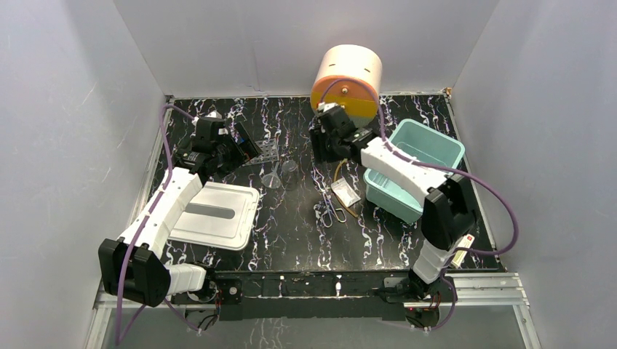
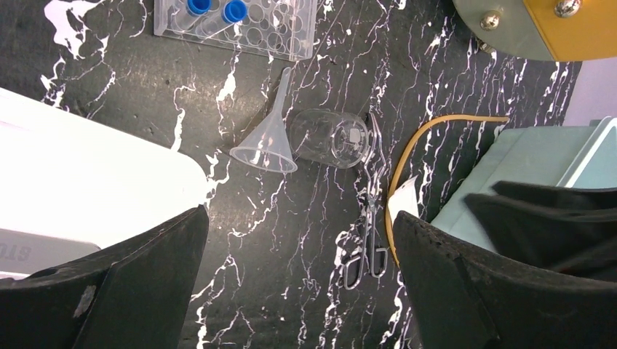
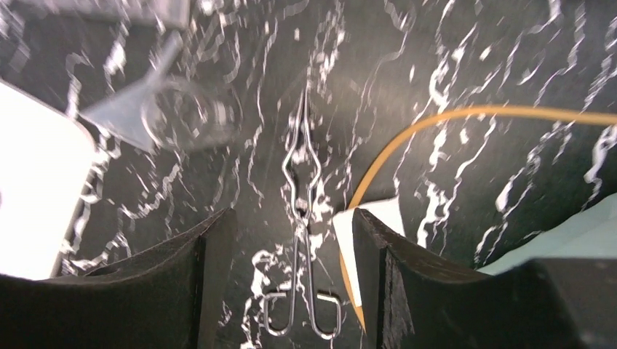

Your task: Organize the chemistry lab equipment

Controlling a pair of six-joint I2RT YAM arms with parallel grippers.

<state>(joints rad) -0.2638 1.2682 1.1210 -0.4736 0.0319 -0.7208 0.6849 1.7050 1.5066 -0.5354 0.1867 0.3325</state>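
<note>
The right pincer (image 3: 291,218) stands spread and grips nothing. In its wrist view the one pair of crucible tongs (image 3: 300,211) lies flat on the table (image 3: 466,58) between its two fingers, tips toward 12 o'clock and loops toward 6. One tan tube (image 3: 407,127) curves past at 2 o'clock, with one small bag (image 1: 344,193) lying against it. One funnel (image 3: 131,109) and one beaker (image 3: 193,116), touching each other, lie at 10 o'clock. The left pincer (image 2: 298,287) is spread wide and empty. From its wrist camera the tongs sit just ahead at 1 o'clock, the funnel and beaker at 12, and beyond them, at 11, one clear rack (image 2: 284,33) holding two blue-capped tubes (image 2: 234,11). A white tray (image 2: 87,182) lies at 9 o'clock. In the overhead view one teal bin stands at 3 o'clock from the tongs, and one round drawer unit (image 1: 348,73) sits at the table's 12 o'clock edge.
</note>
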